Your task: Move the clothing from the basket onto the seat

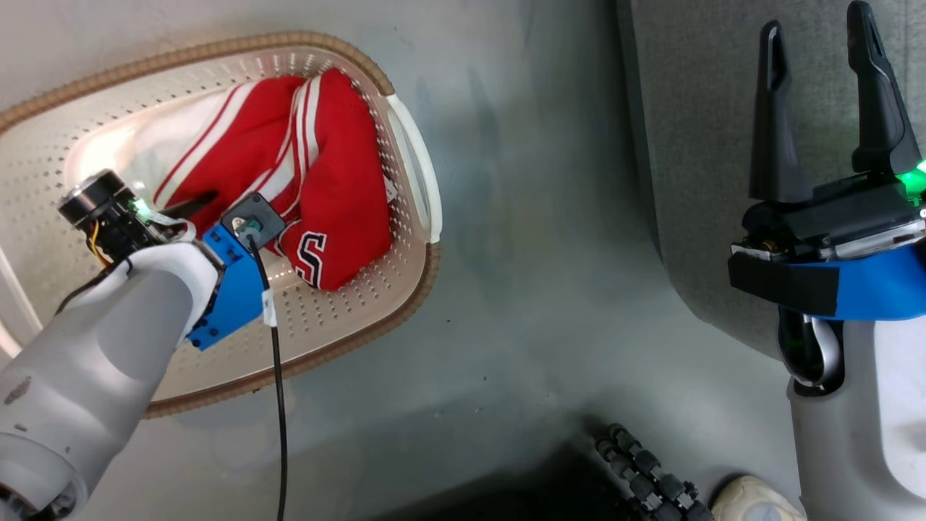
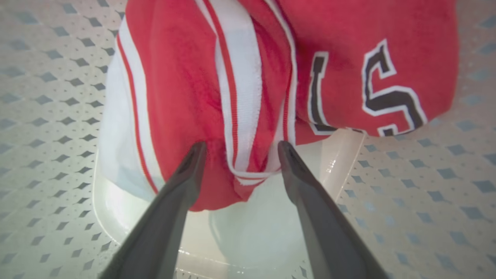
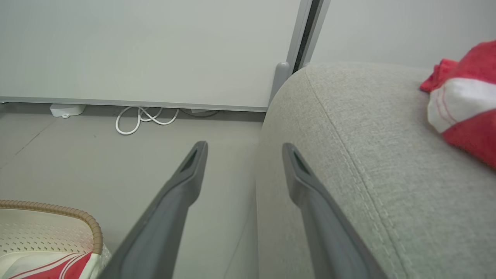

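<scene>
While the left gripper (image 2: 239, 149), spread, perhaps touches the clothing (image 2: 186, 97) in the basket (image 1: 347, 311), the right gripper (image 1: 817, 29) gapes at three o'clock near the seat (image 1: 694, 108).

We see L gripper (image 1: 195, 205) down inside the laundry basket (image 1: 347, 311), against red clothing (image 1: 340, 181) w/ white stripes. R gripper (image 1: 817, 43), fingers apart, hovers over grey seat (image 1: 694, 181).

Setting: home-like living area.
Evidence: a grey fabric-upholstered couch seat (image 3: 368, 155). An oval perforated laundry basket (image 1: 347, 54) holding red sports clothing (image 1: 340, 181) stands on a smooth grey floor (image 1: 521, 217). A plain white wall panel (image 3: 155, 46) has a white cable (image 3: 143, 118) looped at its foot.
</scene>
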You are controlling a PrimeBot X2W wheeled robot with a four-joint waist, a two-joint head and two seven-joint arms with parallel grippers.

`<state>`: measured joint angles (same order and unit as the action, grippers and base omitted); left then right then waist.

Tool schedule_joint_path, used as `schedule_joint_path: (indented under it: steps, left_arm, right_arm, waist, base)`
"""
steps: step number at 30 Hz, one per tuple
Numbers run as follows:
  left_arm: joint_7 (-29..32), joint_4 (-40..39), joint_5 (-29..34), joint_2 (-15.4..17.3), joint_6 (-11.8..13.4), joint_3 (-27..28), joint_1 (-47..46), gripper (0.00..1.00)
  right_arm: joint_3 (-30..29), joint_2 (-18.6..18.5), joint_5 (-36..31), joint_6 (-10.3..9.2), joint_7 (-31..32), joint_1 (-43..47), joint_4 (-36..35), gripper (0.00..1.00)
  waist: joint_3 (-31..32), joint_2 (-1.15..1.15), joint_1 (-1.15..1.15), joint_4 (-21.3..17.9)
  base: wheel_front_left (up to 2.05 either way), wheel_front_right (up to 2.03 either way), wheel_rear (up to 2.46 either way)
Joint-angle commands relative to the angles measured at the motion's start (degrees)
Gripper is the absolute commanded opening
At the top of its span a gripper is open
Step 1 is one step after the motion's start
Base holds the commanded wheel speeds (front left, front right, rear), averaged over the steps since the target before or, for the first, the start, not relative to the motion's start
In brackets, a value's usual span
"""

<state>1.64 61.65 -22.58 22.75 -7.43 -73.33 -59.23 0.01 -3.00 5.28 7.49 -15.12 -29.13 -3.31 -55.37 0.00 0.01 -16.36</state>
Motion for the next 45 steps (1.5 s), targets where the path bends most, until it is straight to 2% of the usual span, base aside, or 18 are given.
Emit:
schedule_joint_path:
  steps: [1,12,13,14,15,21,28,38,45]
  left_arm:
    - [0.11,0.20,0.11,0.42,-0.06,-0.15,-1.72,1.00]
    - [1.77,5.00,-0.75,-1.17,-0.06,-0.18,-4.34,1.00]
    - [1.85,5.31,-0.58,-1.43,-0.06,-0.18,-4.39,0.47]
    - [1.32,5.40,-0.38,-1.77,-0.06,-0.18,-4.68,0.07]
    - [1.12,5.60,-0.30,-2.11,-0.06,-0.18,-4.84,0.00]
    - [0.36,6.54,-1.00,-4.07,-0.06,-0.18,-5.10,0.00]
    - [-4.08,6.16,-3.06,-7.36,-0.06,-0.17,-4.62,0.00]
    - [-13.86,5.33,-4.38,-12.77,-0.06,0.36,-3.54,0.00]
    - [-16.68,4.28,-6.19,-14.82,0.54,2.86,-2.72,0.00]
  right_arm:
    - [0.19,0.20,0.37,0.01,-0.05,-1.07,-0.68,1.00]
    - [0.28,0.20,0.20,0.01,-0.05,-1.11,-2.81,1.00]
    - [0.20,0.20,0.09,0.01,-0.05,-1.07,-2.89,1.00]
    - [0.12,0.20,-0.06,0.01,-0.05,-1.09,-2.94,1.00]
    - [0.02,0.20,-0.17,0.01,-0.05,-1.16,-2.96,1.00]
    - [-0.49,0.19,-0.90,0.01,-0.05,-1.59,-2.84,1.00]
    - [-1.57,0.18,-1.96,0.01,-0.05,-1.49,-2.24,1.00]
    - [-2.91,-0.77,-3.83,0.00,-0.05,0.62,-0.37,1.00]
    - [-3.18,-2.09,-3.97,0.01,-0.05,2.56,1.04,1.00]
  waist:
    - [-1.70,0.00,-0.01,-0.53]
    - [-5.12,0.00,-0.01,-0.93]
    - [-5.15,0.00,-0.01,-0.86]
    - [-5.17,0.00,-0.01,-0.79]
    - [-5.15,0.00,-0.01,-0.71]
    - [-4.41,0.00,-0.01,0.35]
    - [-1.46,0.00,-0.01,3.19]
    - [7.28,0.00,-0.01,9.19]
    - [14.06,0.00,-0.01,12.10]
  base:
    - [0.00,0.00,0.00]
    - [0.00,0.00,0.00]
    - [0.00,0.00,0.00]
    - [0.00,0.00,0.00]
    - [0.00,0.00,0.00]
    - [0.00,0.00,0.00]
    - [0.00,0.00,0.00]
    - [0.00,0.00,0.00]
    - [0.00,0.00,0.00]
